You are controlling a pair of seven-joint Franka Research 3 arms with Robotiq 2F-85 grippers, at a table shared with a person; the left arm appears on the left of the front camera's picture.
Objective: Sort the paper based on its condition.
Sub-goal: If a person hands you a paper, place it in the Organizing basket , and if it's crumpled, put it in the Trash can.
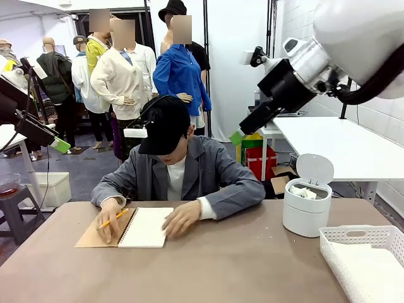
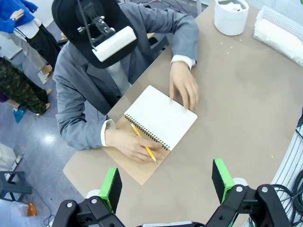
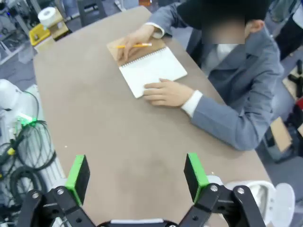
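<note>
Standby stage, judged from the layout. Left gripper (image 2: 166,185) high over the table (image 2: 227,109), pads spread wide, nothing between them. Right gripper (image 3: 137,172) likewise aloft, spread wide and empty. No loose sheet on the open tabletop. Crumpled paper (image 1: 307,192) lodged in the white bin (image 1: 303,221), lid tipped up, at the robot's right. Flat white layer inside the lattice basket (image 1: 356,232) just beside the bin; probably smooth sheets, not certain. Notebook (image 1: 146,226) open before the person, writing hand (image 1: 110,222) gripping a pencil (image 1: 113,218), other hand (image 1: 182,218) flat on the page.

Recommended: no descent until release of a fresh sheet, with both arms well apart from the person's hands. Condition to be judged first: balls to the bin, smooth sheets to the basket. For a flat sheet, approach low at one edge to avoid creasing.

Orientation: crumpled lump without discernible long axis. Blank page's long axis along the spiral, running from person toward robot, slightly slanted.
</note>
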